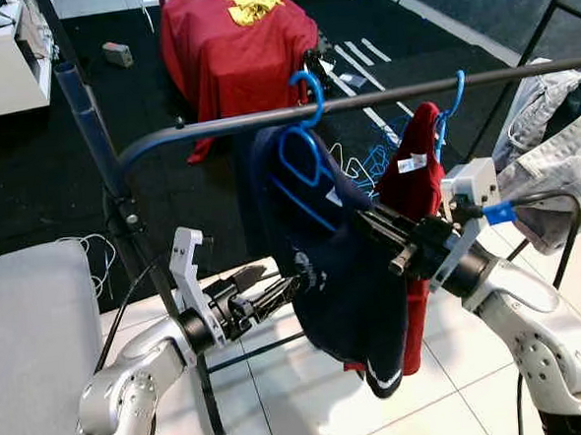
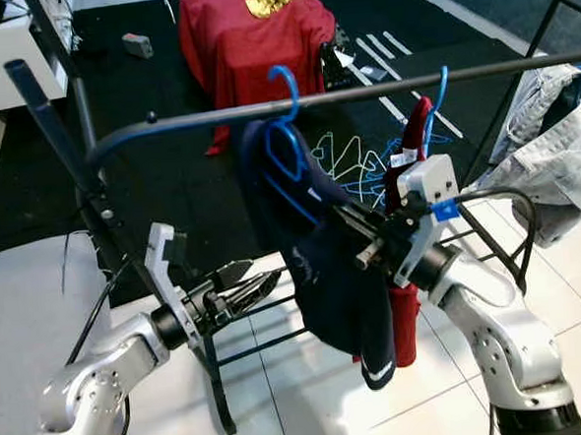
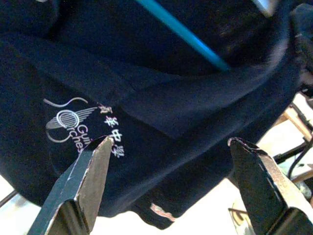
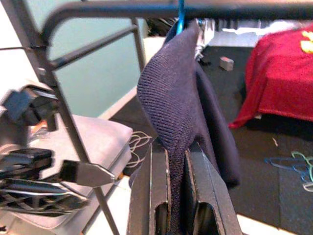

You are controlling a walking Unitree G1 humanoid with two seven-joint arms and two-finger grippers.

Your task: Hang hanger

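Here, across the middle of the head views, a dark rail [image 1: 382, 98] runs from centre-left up to the right edge, and a blue hanger [image 1: 304, 143] is held up with its hook in front of it just left of centre, carrying a navy garment [image 1: 349, 283] that droops down toward the lower middle of the frame. The right gripper [image 1: 369, 218], reaching in from the lower right, is clamped on a fold of that navy garment; the right wrist view shows the knit cloth pinched between its two black fingers [image 4: 151, 196], with the hanger's hook in front of the rail at the top of that picture. The left gripper [image 1: 275, 292], coming from the lower left, points at the garment's lower edge with its fingers spread and nothing between them; in the left wrist view its fingertips [image 3: 95, 166] stand apart in front of the navy cloth and its white printed logo [image 3: 73, 125]. Just right of the navy garment a red garment [image 1: 414, 180] hangs from a second blue hanger [image 1: 453, 104] on the same rail. A pale grey garment [image 1: 553, 147] hangs at the right edge. In the upper middle, a red cloth [image 1: 231, 44] covers something on the dark floor, with a yellow piece [image 1: 251, 3] on top. Loose hangers [image 2: 351, 164] lie on the floor behind the rail.
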